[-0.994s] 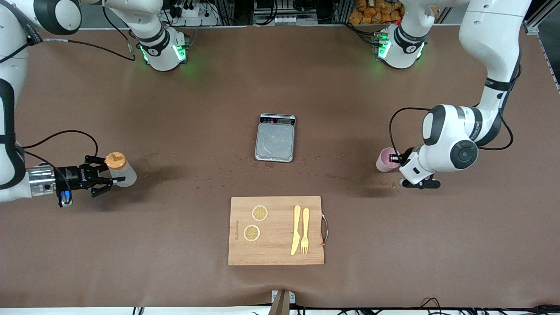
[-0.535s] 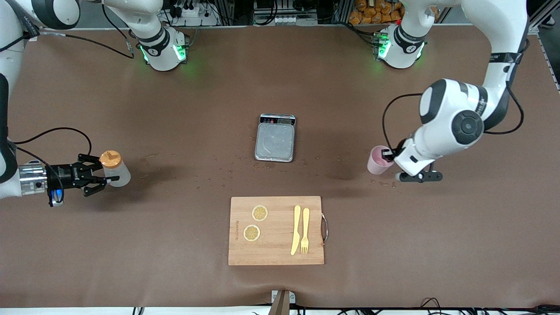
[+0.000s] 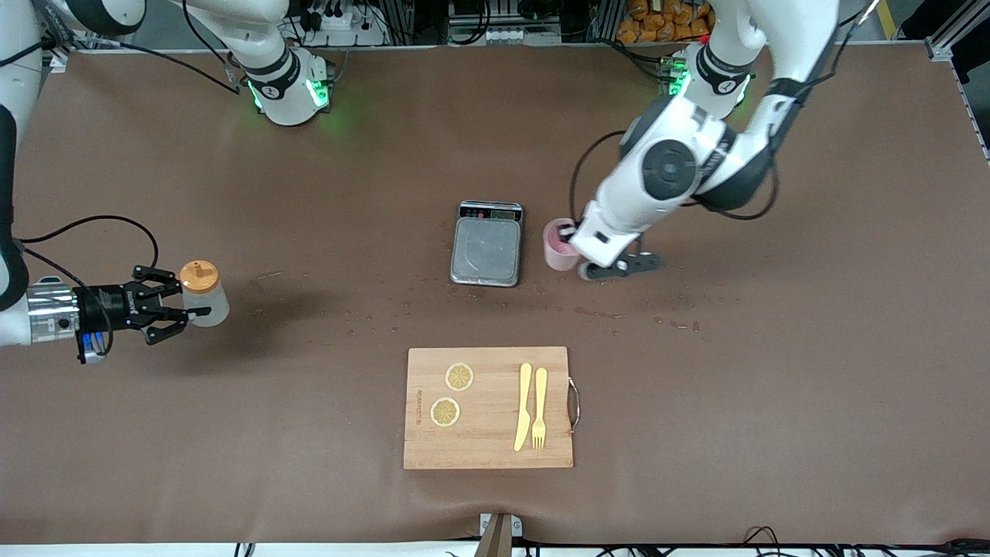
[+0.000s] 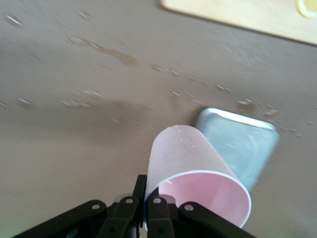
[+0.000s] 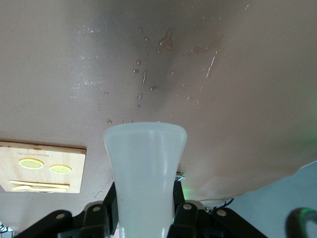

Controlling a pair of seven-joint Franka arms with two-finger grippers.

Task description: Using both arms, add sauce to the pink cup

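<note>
Pinching pink cup [image 3: 558, 244]: left gripper [image 3: 574, 236]

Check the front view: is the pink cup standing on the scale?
No, the pink cup is beside the scale, pinched by the left gripper.

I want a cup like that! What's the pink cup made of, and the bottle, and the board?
Pink cup: probably plastic, thin smooth wall with a soft sheen.
Bottle: likely soft plastic, cloudy whitish and see-through, with an orange cap.
Board: wood, pale matte grain, with a metal handle.
</note>
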